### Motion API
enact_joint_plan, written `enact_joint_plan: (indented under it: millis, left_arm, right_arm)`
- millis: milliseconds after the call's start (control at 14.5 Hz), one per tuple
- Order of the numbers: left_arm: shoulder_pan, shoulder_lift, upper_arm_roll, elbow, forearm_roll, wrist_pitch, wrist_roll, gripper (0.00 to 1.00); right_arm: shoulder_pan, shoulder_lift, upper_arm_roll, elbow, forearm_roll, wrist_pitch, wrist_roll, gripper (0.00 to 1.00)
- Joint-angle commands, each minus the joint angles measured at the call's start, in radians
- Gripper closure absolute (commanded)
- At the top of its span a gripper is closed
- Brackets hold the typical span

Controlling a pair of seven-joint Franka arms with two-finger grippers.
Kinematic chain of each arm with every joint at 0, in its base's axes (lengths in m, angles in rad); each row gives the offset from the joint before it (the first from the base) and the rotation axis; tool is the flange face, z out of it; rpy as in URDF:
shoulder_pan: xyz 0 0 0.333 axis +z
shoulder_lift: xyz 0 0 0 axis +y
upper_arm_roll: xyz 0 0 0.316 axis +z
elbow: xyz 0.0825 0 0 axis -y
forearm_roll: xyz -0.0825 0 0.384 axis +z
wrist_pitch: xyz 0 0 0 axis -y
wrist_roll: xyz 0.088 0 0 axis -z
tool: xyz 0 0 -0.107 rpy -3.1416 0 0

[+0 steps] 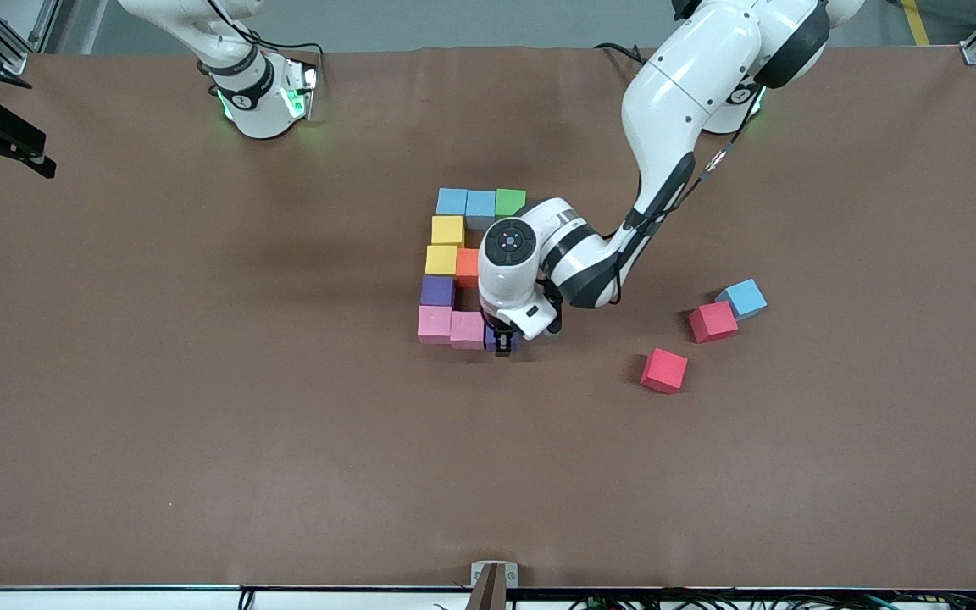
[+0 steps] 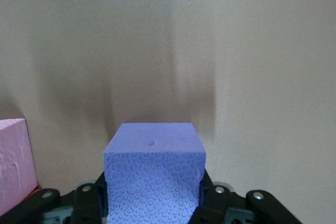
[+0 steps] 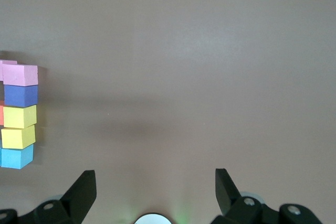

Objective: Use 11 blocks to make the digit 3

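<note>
The blocks form a figure mid-table: two light blue (image 1: 451,201) and a green block (image 1: 510,202) in one row. A column of two yellow (image 1: 447,230), a purple (image 1: 437,291) and a pink block (image 1: 435,324) runs from it toward the front camera. An orange block (image 1: 467,267) sits beside the second yellow, and a second pink block (image 1: 468,329) beside the first. My left gripper (image 1: 503,343) is shut on a purple block (image 2: 154,174) low beside that pink block (image 2: 13,163), with a small gap showing. The left wrist hides part of the figure. My right gripper (image 3: 155,192) waits open and empty.
Two red cubes (image 1: 712,322) (image 1: 664,370) and a loose light blue block (image 1: 745,298) lie toward the left arm's end of the table. The figure's column shows at the edge of the right wrist view (image 3: 20,116). Bare brown table surrounds everything.
</note>
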Motion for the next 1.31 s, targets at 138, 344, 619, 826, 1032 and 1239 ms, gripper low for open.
enact_joint_plan:
  millis: [138,344,619,826,1032,1239]
  left_arm:
    - [-0.012,0.016,0.011,0.035,0.011,0.005,-0.008,0.21]
    - [-0.011,-0.001,0.011,0.035,0.011,-0.005,-0.006,0.0]
    - [0.0,-0.036,0.011,0.03,0.014,-0.016,-0.006,0.0]
    - [0.002,-0.068,0.009,0.02,0.015,-0.076,-0.006,0.0]
    - [0.021,-0.148,0.005,-0.026,0.008,-0.085,0.053,0.0]
    - [0.115,-0.263,-0.023,-0.1,-0.058,-0.16,0.35,0.0]
  right_arm:
    - [0.006,-0.016,-0.002,-0.01,0.017,-0.01,0.025,0.0]
    - [0.006,-0.016,-0.002,-0.01,0.038,-0.007,0.054,0.0]
    - [0.006,-0.015,-0.002,-0.012,0.043,-0.007,0.047,0.0]
    - [0.007,-0.015,-0.001,-0.01,0.023,-0.001,0.033,0.0]
    - [0.015,-0.015,0.007,-0.01,-0.012,-0.004,0.03,0.0]
    - [0.01,-0.015,0.006,-0.01,-0.012,-0.01,0.023,0.0]
